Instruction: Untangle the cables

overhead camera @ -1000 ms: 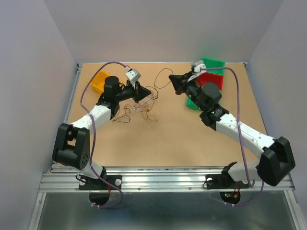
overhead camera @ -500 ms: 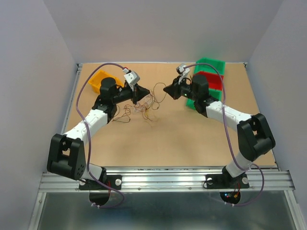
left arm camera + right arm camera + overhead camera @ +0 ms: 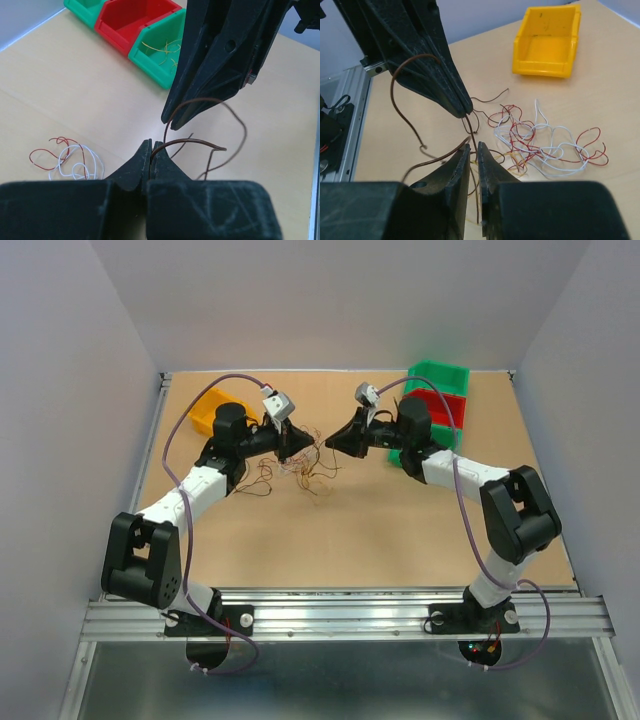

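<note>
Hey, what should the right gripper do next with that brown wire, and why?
Probably close the right gripper on the brown wire: its jaws stand slightly parted with that strand at their tips, and the left gripper opposite is shut on it. Then it could be drawn clear of the clump.

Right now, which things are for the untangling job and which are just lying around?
For the job: cables in a tangle, brown cable pinched in the left gripper, right gripper facing it.
Just lying about: yellow bin, red bin, green bins.
</note>
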Robot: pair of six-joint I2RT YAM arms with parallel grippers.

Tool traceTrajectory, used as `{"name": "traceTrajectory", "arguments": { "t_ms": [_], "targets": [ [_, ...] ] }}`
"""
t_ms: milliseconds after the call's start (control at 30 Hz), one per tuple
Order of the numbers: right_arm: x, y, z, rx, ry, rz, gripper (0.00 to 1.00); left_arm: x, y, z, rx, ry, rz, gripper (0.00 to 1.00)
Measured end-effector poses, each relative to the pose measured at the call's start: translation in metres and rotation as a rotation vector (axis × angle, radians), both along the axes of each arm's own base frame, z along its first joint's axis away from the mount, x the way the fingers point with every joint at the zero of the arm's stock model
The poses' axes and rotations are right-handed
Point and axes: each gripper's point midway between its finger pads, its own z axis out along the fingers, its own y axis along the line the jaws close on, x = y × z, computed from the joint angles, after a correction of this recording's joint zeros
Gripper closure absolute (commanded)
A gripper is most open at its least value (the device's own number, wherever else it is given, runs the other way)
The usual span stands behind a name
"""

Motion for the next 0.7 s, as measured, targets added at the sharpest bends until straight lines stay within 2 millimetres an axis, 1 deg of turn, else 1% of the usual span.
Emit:
{"name": "traceTrajectory", "arguments": {
  "t_ms": [100, 233, 367, 433, 567, 700],
  "targets": [
    [-0.004, 0.003, 0.005, 0.013, -0.024, 0.025, 0.82, -0.001, -0.001, 0.0, -0.002, 0.001, -0.01, 1.0],
    [-0.007, 0.007, 0.007, 0.02, -0.036, 0.039, 0.75, -0.004, -0.002, 0.0, -0.005, 0.004, -0.028, 1.0],
    [-0.008, 0.01, 0.002, 0.016, -0.025, 0.045, 0.69, -0.006, -0.003, 0.0, -0.006, 0.007, -0.038, 1.0],
    [-0.007, 0.01, -0.001, 0.013, -0.019, 0.046, 0.64, -0.007, -0.003, 0.0, -0.007, 0.008, -0.042, 1.0],
    [-0.01, 0.012, -0.004, 0.009, -0.015, 0.058, 0.57, -0.008, -0.004, 0.0, -0.008, 0.008, -0.047, 1.0],
    [-0.015, 0.013, -0.005, 0.009, -0.017, 0.087, 0.56, -0.008, -0.004, 0.0, -0.009, 0.009, -0.051, 1.0]
  ]
}}
